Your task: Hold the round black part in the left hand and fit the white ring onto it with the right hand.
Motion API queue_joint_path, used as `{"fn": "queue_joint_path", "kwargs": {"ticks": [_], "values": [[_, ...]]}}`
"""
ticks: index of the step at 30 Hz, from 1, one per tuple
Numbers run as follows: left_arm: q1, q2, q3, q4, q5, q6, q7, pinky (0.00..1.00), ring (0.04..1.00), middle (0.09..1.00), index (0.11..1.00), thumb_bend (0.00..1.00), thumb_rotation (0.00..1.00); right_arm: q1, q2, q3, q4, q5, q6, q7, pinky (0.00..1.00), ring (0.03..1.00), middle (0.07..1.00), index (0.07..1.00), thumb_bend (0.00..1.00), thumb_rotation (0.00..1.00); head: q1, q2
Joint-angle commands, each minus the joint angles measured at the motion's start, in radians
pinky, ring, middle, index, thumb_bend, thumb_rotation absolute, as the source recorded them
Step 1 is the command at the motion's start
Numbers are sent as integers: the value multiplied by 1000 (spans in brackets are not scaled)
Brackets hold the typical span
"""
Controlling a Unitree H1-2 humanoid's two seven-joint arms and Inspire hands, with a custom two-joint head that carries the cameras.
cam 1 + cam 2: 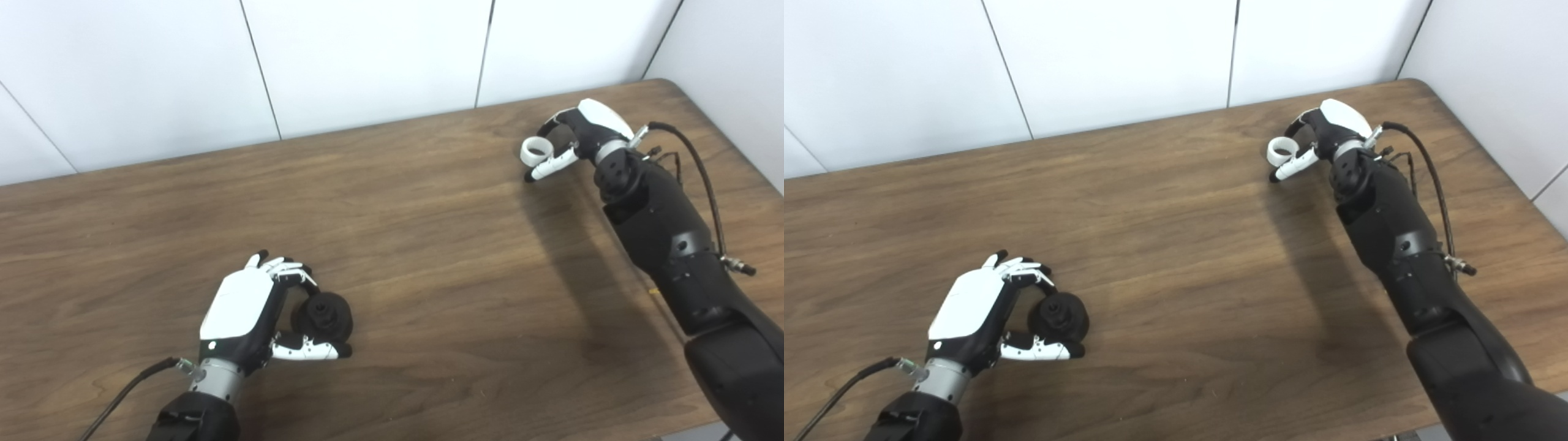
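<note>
Fingers of left hand (245, 312) cup black part (323, 316); right hand (576, 138) pinches white ring (536, 150), well apart.

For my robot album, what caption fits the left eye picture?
Left hand grips the round black part while right hand holds the white ring.

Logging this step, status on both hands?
Left hand shut on round black part, near table edge. Right hand shut on white ring, far right. Wide apart, bare table between.

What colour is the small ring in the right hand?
White; the small plastic ring in the right hand shows best in the left eye view.
</note>
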Motion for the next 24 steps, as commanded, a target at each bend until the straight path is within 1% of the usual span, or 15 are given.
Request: {"fn": "queue_joint_path", "kwargs": {"ticks": [1, 9, 13, 14, 15, 16, 19, 24], "values": [[-1, 19, -1, 5, 12, -1, -10, 993, 875, 782, 485, 522, 53, -55, -29, 2, -22, -6, -2, -30, 1000, 984, 908, 686, 803, 203, 1, 1], [1, 20, -2, -5, 14, 3, -17, 993, 876, 784, 486, 522, 53, -53, -35, 18, -25, -6, -7, -43, 1000, 980, 902, 659, 777, 181, 4, 4], [3, 19, -2, -5, 10, 0, -13, 992, 874, 782, 485, 523, 53, -49, -35, 17, -23, 6, -14, -61, 1000, 978, 894, 622, 759, 149, 5, 4], [3, 18, -1, -5, 9, 0, -13, 992, 874, 782, 485, 523, 53, -47, -34, 14, -23, 9, -19, -70, 1000, 975, 889, 559, 644, 145, 5, 4], [3, 18, -2, -5, 10, 0, -12, 991, 874, 782, 485, 523, 53, -44, -33, 12, -25, 12, -25, -80, 1000, 972, 882, 525, 585, 141, 5, 4], [3, 18, -2, -5, 11, 0, -12, 990, 872, 782, 485, 522, 53, -41, -32, 10, -26, 15, -30, -90, 1000, 967, 873, 504, 548, 138, 5, 4], [2, 18, -4, -8, 14, 3, -17, 989, 873, 782, 485, 522, 53, -38, -33, 11, -14, 23, -52, -120, 1000, 957, 856, 489, 525, 131, 5, 4], [3, 18, -3, -12, 14, 6, -20, 994, 876, 783, 485, 522, 54, -29, -37, 17, -16, 21, -66, -135, 1000, 953, 844, 487, 521, 128, 5, 4]]}}
